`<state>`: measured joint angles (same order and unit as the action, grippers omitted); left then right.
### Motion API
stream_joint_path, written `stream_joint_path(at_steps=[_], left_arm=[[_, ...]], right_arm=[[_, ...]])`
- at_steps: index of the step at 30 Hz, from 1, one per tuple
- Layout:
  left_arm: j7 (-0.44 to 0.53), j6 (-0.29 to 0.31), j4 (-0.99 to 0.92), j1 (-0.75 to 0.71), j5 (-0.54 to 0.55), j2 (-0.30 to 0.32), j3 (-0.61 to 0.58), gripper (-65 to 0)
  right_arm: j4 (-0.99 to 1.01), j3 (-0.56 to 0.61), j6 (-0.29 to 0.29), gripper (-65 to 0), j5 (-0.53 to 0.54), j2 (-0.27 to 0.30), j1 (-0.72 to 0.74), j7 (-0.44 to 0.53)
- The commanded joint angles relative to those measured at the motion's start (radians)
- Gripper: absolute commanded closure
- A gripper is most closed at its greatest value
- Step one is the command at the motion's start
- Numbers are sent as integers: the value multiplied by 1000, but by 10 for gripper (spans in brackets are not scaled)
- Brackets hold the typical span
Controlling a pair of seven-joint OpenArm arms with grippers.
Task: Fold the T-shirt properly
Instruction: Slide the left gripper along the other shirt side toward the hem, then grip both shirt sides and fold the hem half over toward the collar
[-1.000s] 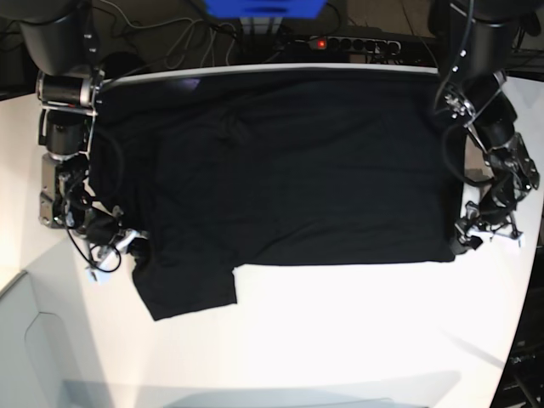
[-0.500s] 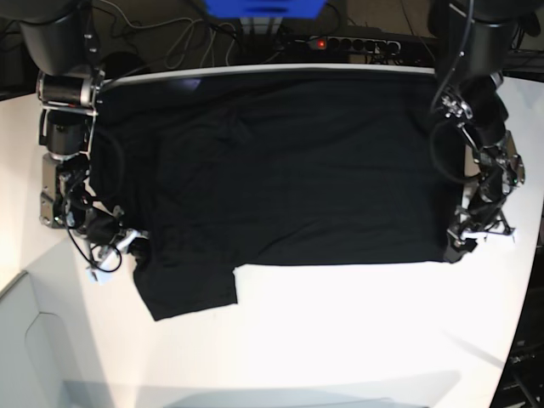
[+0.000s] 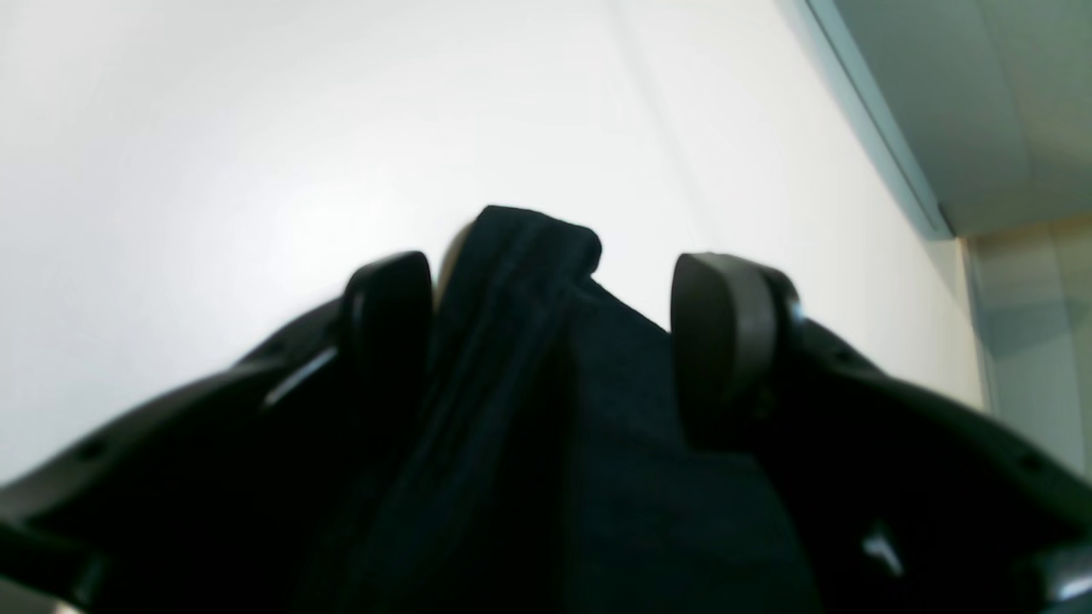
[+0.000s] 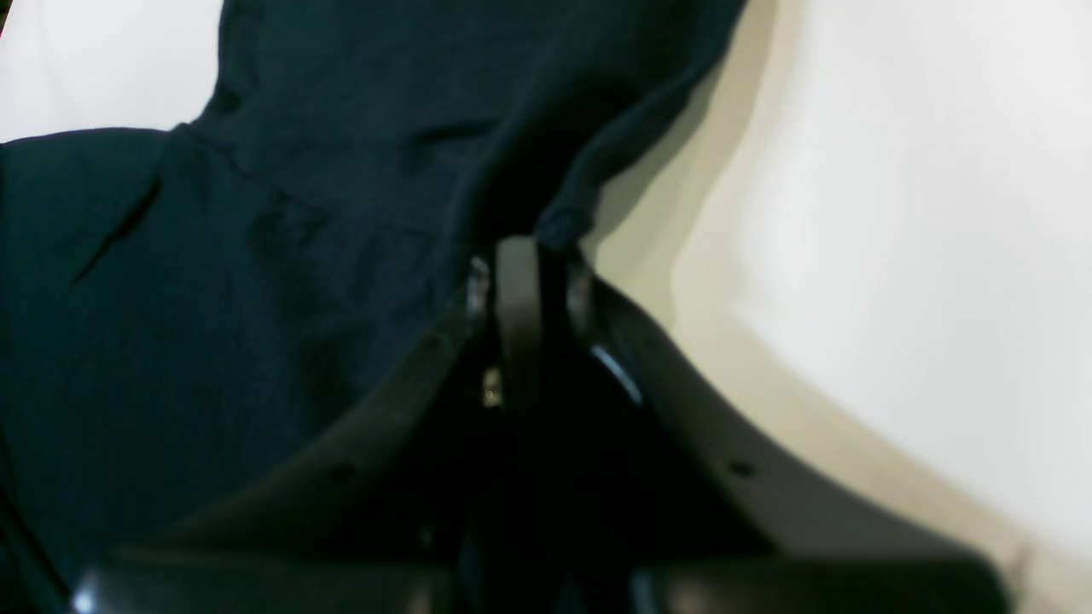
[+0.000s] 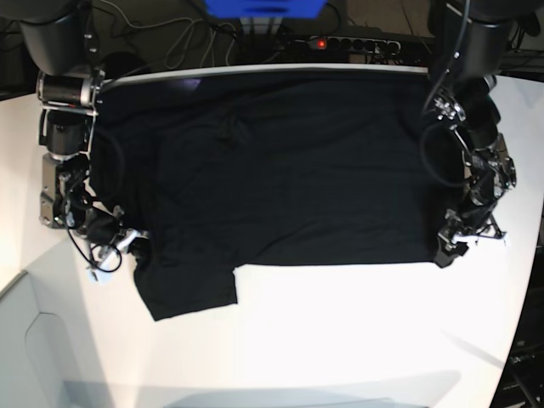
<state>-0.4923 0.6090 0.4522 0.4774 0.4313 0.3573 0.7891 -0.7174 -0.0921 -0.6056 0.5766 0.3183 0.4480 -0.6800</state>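
Note:
The black T-shirt (image 5: 280, 161) lies spread flat across the far half of the white table (image 5: 340, 340), one sleeve (image 5: 187, 289) pointing toward the front. My left gripper (image 5: 450, 242) sits at the shirt's front right corner. In the left wrist view this gripper (image 3: 554, 290) is open, and a folded edge of the T-shirt (image 3: 512, 384) rises between its fingers (image 3: 725, 341), leaning on the left one. My right gripper (image 5: 127, 246) is at the shirt's left edge by the sleeve. In the right wrist view it (image 4: 529, 256) is shut on a pinch of the T-shirt (image 4: 256, 256).
A power strip (image 5: 348, 42) with a red light, cables and a blue object (image 5: 263, 7) lie behind the table's far edge. The table edge (image 3: 887, 145) runs close by on the right of the left wrist view.
My left gripper has slid inward onto the shirt's front right corner, nudging that edge a little to the left. The right arm and its grip have stayed put.

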Motion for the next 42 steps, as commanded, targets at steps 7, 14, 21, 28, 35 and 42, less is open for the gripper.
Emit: stream_joint_path(at_steps=[7,14,21,28,35,42], left_arm=[[-70,-28,-2,-1,-55,3,-3,-89],[-70,-28,0,-1,-55,23,-4,0],[-70,-27,188,-56,-53,13,-1,0],[-70,-27,294,-87,-55,-7,-9,0],[-70,-27,297,-87,-62,10,-9,0],[-70,-27,297,-58,-64,36,-10,0]], right_arm=[[3,5,8,-9,-63,6,-2,-66],[3,5,8,-6,-63,5,2,-66],[-5,5,8,-6,-62,5,15,-66],[-127,5,9,-6,-63,6,11,-70],[-146,1,9,-6,-63,11,19,-97],[-146,1,9,-6,-62,14,45,-94]])
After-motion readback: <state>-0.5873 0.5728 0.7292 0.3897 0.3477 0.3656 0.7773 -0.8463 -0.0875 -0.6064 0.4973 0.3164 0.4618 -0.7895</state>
